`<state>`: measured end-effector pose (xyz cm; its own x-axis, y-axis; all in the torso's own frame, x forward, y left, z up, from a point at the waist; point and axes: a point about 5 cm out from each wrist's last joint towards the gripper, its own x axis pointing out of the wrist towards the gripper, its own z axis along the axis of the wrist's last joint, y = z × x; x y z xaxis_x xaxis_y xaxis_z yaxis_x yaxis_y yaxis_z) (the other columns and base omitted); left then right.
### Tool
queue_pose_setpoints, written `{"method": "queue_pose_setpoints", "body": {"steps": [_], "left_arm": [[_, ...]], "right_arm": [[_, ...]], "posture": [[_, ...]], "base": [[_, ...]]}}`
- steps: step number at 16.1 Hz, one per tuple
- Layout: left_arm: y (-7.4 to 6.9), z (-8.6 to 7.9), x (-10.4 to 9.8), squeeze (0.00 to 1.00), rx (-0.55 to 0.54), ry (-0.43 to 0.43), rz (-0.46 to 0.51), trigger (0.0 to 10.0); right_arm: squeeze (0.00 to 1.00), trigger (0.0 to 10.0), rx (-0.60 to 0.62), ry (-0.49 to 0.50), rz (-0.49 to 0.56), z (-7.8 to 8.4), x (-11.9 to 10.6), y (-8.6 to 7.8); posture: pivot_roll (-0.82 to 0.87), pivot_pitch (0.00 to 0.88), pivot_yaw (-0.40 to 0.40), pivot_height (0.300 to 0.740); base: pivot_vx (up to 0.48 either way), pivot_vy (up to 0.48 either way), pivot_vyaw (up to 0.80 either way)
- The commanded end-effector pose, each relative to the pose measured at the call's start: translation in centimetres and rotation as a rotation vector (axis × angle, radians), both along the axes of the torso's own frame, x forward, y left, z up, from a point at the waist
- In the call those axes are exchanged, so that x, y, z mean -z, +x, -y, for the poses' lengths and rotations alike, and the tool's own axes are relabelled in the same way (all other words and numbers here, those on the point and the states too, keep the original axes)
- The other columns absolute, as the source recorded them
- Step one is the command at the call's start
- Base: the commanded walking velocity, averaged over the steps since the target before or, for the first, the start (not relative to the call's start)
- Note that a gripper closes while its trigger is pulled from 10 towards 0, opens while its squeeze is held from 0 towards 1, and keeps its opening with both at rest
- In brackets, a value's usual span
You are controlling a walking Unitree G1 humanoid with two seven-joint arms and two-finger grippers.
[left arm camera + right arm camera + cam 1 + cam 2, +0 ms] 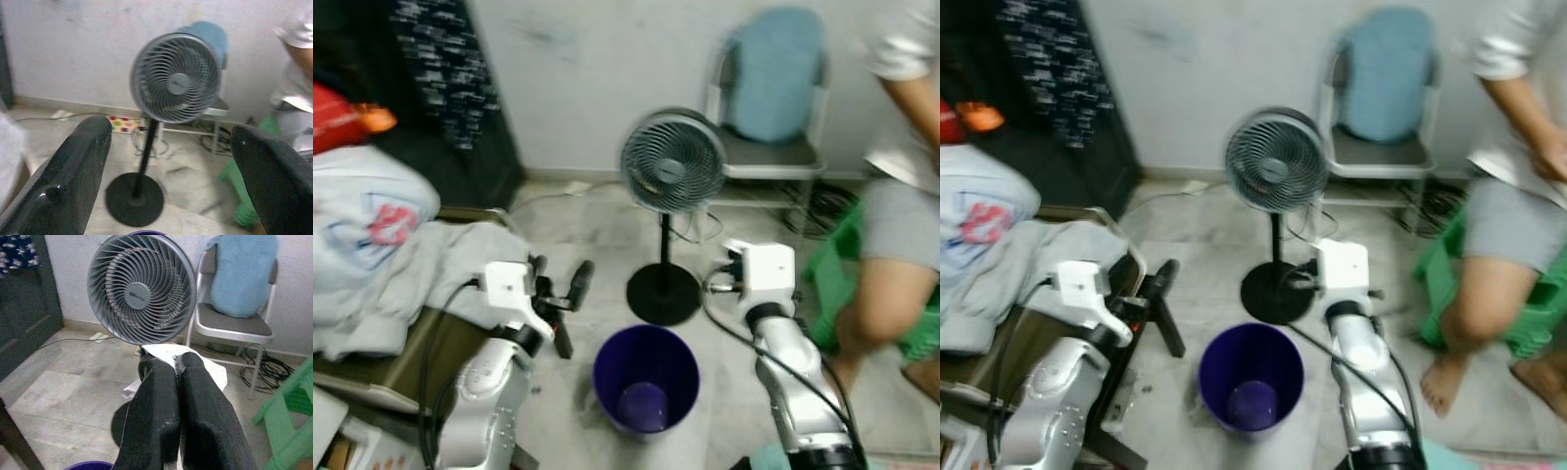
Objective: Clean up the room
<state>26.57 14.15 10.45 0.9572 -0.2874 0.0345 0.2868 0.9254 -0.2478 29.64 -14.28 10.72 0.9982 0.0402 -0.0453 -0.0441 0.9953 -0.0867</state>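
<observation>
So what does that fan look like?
The fan is a standing one: a round grey head with a wire grille, on a thin black pole with a flat round black base resting on the pale floor. It stands upright before a grey chair, beyond the purple bucket. Nothing grips it.

Nothing here can really be read. The fan [142, 290] carries a small brand mark on its round centre cap, too small and soft to make out. The white cloth [372, 220] heaped on the left bears a red and blue print, and the dark hanging fabric [445, 69] has a pale pattern, both blurred beyond reading.
</observation>
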Motion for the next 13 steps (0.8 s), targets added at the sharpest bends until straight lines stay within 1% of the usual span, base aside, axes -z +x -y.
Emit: {"method": "queue_pose_setpoints", "body": {"steps": [1,4,9,13], "left_arm": [[-0.09,-1.29,0.29,0.00,-0.046,0.024,-0.009,10.0],[-0.08,-1.50,0.50,0.00,-0.075,0.035,-0.024,10.0],[-0.23,-1.80,0.73,0.00,-0.093,0.047,-0.035,10.0],[-0.72,-1.83,0.81,0.00,-0.065,0.037,-0.038,10.0]], "right_arm": [[0.00,10.0,-0.042,0.015,0.024,-1.34,-0.59,0.20],[0.00,10.0,-0.041,0.015,0.025,-1.30,-0.59,0.21],[0.00,10.0,-0.038,0.022,0.019,-1.41,-0.35,0.31],[0.00,10.0,-0.021,0.025,0.000,-1.40,0.10,0.55]], "posture": [[-0.11,0.000,0.051,0.740],[-0.11,0.000,0.051,0.740],[-0.10,0.001,0.046,0.740],[-0.09,0.014,0.044,0.740]], "base": [[0.000,0.000,0.00],[0.000,0.000,0.00],[0.000,0.000,0.70],[0.000,0.000,0.00]]}}
